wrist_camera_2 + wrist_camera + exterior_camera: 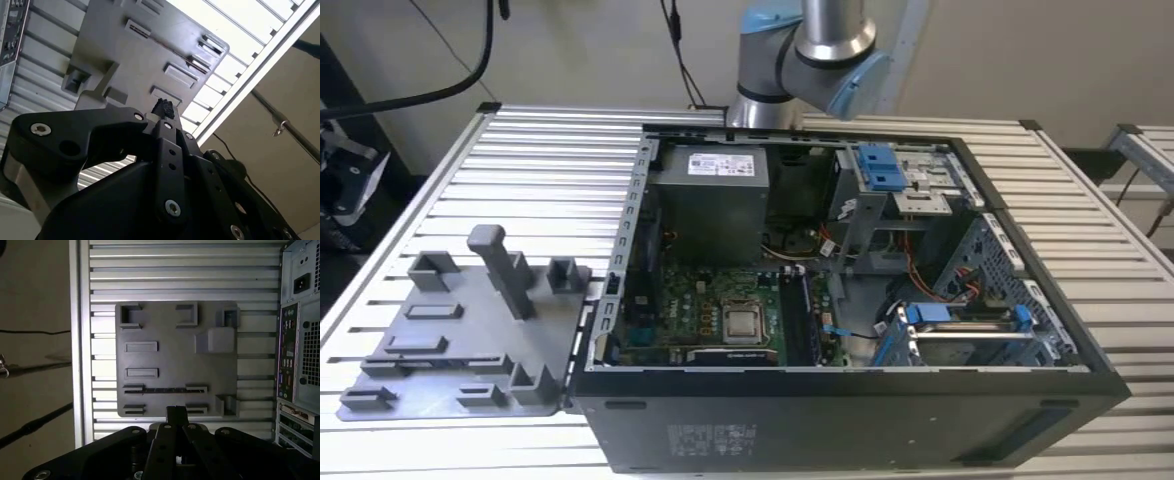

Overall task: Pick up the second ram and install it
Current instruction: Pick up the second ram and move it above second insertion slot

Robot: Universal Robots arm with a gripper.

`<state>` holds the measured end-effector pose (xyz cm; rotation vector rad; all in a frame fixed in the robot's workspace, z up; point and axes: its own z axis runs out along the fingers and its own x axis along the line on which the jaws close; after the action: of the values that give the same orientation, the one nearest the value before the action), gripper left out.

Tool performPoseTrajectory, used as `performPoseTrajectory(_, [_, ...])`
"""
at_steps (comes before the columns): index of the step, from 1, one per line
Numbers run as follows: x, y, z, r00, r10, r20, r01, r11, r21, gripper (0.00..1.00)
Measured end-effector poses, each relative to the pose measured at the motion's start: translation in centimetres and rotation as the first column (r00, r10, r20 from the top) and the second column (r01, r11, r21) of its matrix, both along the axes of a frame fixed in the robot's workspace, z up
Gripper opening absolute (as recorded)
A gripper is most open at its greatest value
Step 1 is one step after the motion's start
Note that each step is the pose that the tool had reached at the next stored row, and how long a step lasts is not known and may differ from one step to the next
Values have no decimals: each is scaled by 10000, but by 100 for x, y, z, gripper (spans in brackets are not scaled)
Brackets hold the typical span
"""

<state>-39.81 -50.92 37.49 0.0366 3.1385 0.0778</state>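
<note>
The second ram point(165, 389) shows as a thin dark strip standing on edge between two brackets of the grey holder tray point(175, 355). In the exterior view my gripper point(176, 416) hangs well above the tray, off to its left. Its black fingertips point(163, 108) are pressed together with nothing between them. The exterior view has the tray point(454, 340) on the slatted table at its left, beside the open computer case point(854, 300).
The motherboard point(720, 315) lies on the case floor, with a dark stick upright in a slot point(797, 318) beside the processor. A power supply point(707, 200) and blue drive brackets point(881, 165) fill the rest of the case. The case's rear panel point(297, 340) borders the tray.
</note>
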Motion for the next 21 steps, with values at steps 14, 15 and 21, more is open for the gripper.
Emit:
performPoseTrajectory(14, [0, 0, -3, 9861, 1660, 0, -1660, 9861, -1, 11])
performPoseTrajectory(15, [0, 0, -3, 9831, 1831, 0, -1831, 9831, -1, 11])
performPoseTrajectory(21, [0, 0, -4, 9572, 2895, -1, -2895, 9572, -4, 11])
